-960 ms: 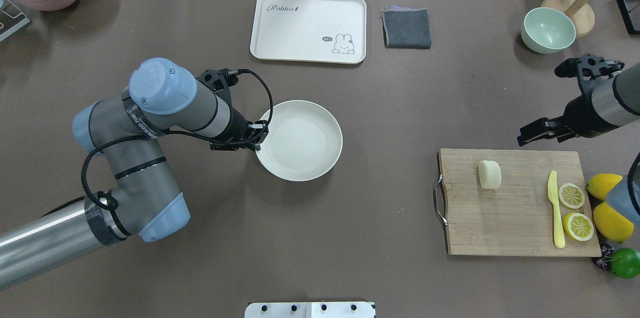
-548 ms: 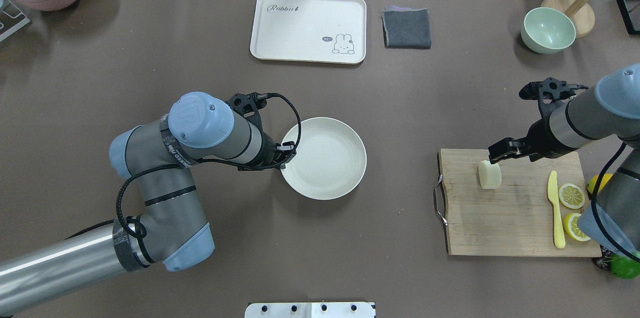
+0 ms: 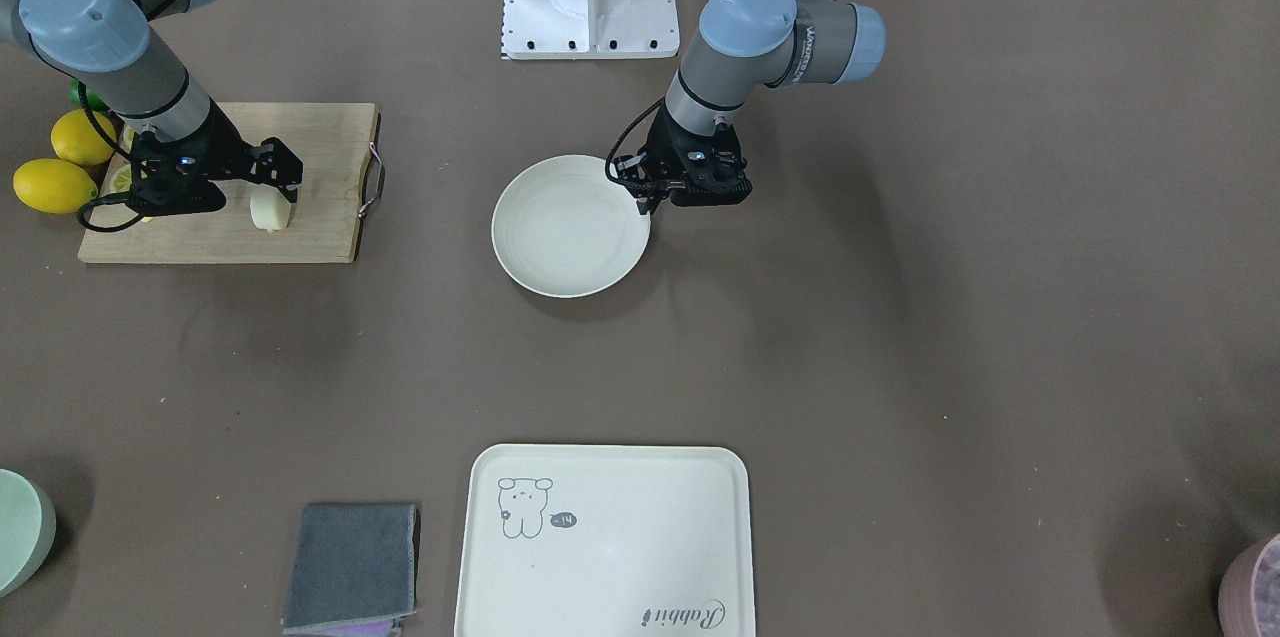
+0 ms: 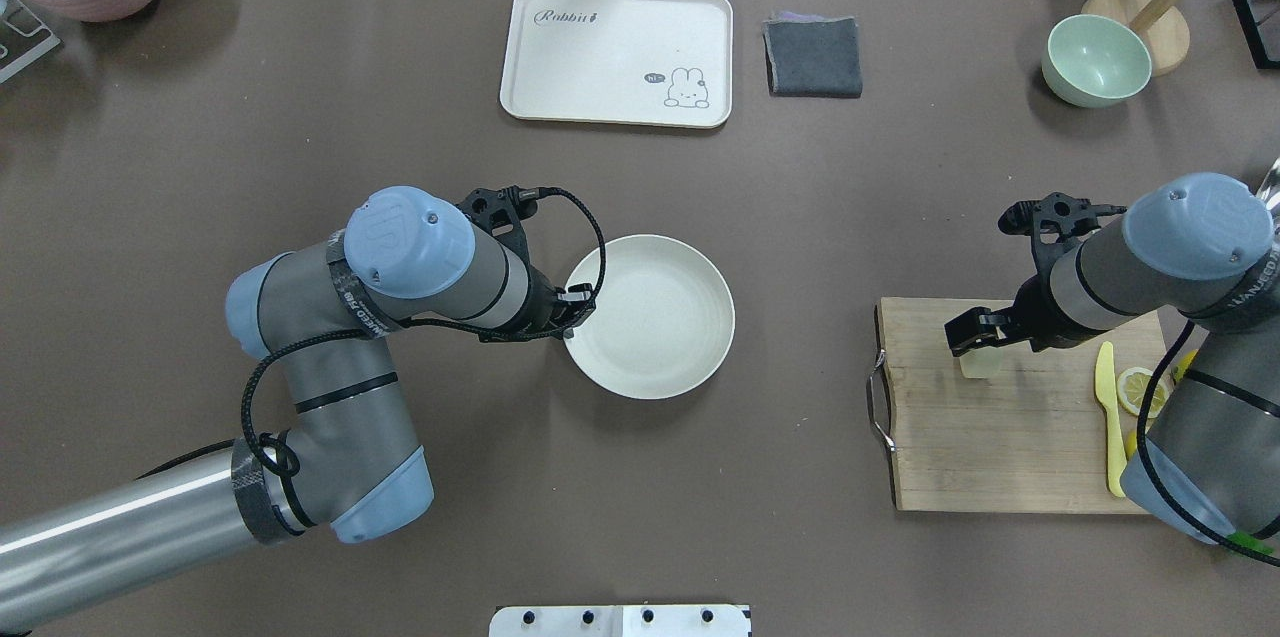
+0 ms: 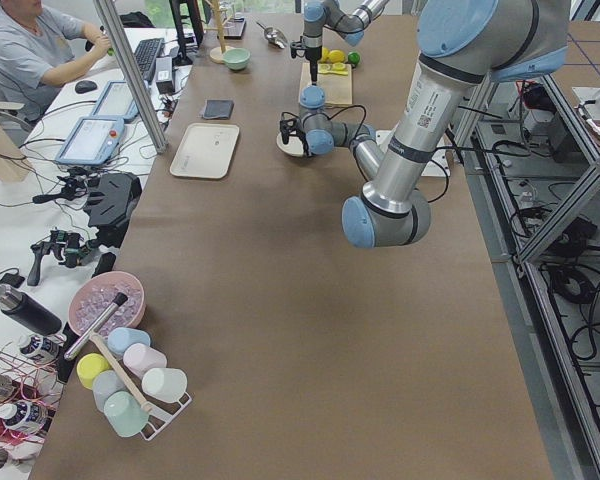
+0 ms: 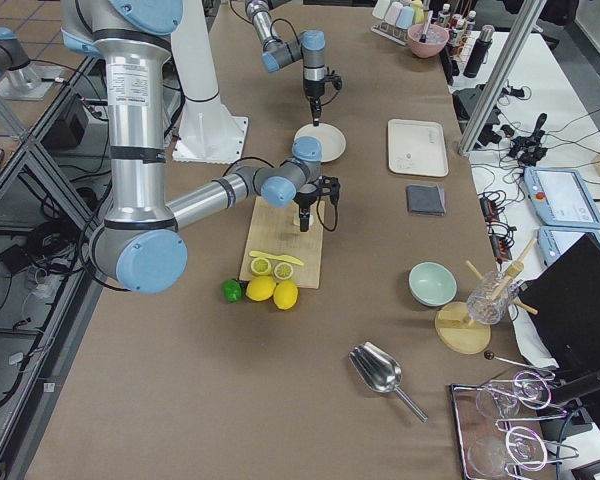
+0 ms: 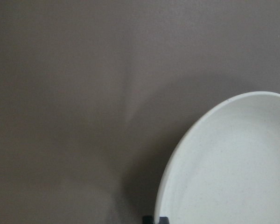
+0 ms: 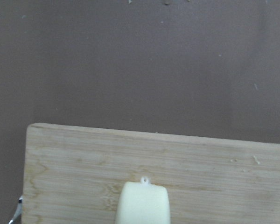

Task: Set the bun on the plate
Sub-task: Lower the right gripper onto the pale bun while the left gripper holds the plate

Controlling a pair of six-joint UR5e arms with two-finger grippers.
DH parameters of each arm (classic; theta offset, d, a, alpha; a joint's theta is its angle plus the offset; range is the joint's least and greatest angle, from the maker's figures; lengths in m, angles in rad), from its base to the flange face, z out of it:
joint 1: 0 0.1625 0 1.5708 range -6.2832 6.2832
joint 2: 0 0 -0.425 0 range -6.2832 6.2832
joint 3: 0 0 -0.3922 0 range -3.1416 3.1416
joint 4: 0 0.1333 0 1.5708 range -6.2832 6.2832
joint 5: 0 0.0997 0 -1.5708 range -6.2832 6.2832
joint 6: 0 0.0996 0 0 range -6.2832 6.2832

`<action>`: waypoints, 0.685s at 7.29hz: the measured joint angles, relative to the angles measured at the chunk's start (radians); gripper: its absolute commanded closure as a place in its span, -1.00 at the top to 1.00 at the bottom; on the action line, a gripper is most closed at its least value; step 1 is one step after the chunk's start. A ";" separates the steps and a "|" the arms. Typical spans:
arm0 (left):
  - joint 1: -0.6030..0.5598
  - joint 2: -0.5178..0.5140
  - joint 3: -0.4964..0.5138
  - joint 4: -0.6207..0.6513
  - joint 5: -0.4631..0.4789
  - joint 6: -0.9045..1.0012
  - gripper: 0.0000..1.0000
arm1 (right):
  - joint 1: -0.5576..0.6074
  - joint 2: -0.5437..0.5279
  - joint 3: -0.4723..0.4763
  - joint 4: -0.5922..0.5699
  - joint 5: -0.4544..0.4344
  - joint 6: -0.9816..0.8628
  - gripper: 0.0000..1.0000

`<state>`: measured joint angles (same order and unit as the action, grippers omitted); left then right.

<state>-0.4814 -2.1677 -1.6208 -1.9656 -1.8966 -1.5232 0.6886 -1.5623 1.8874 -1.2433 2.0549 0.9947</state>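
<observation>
The pale cream bun [image 4: 981,364] lies on the wooden cutting board [image 4: 1000,447] near its far left corner. It also shows as the bun [image 3: 270,211] and fills the bottom centre of the right wrist view as the bun [image 8: 143,205]. My right gripper [image 4: 975,335] hangs just over it, open, and hides its upper part from overhead. The round off-white plate [image 4: 655,322] sits mid-table. My left gripper [image 4: 575,309] is shut on its left rim. The left wrist view shows the plate [image 7: 233,163] with dark fingertips [image 7: 154,219] at its edge.
A yellow knife [image 4: 1108,417] and a lemon slice [image 4: 1140,389] lie on the board's right side, whole lemons [image 3: 55,185] beside it. A rabbit-print tray [image 4: 617,55], grey cloth [image 4: 813,57] and mint bowl [image 4: 1095,60] line the far edge. A person [image 5: 40,50] sits beyond the table.
My left gripper pulled the plate right and nearer the robot, then held still. My right arm swung left from beyond the board to above the bun.
</observation>
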 measured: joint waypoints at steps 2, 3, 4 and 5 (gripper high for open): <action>-0.002 0.002 0.001 0.000 0.001 0.000 0.53 | -0.016 0.013 -0.013 0.001 -0.004 0.016 -0.13; -0.004 0.003 0.000 0.001 0.002 0.001 0.54 | -0.018 0.015 -0.018 0.001 -0.004 0.017 -0.46; -0.006 0.005 0.000 0.001 0.003 0.002 0.54 | -0.019 0.017 -0.020 0.001 -0.003 0.017 -0.64; -0.013 0.009 -0.002 0.001 0.003 0.004 0.57 | -0.019 0.021 -0.019 0.001 -0.002 0.017 -0.66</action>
<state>-0.4940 -2.1588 -1.6226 -1.9650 -1.8938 -1.5194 0.6694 -1.5417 1.8688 -1.2418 2.0526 1.0115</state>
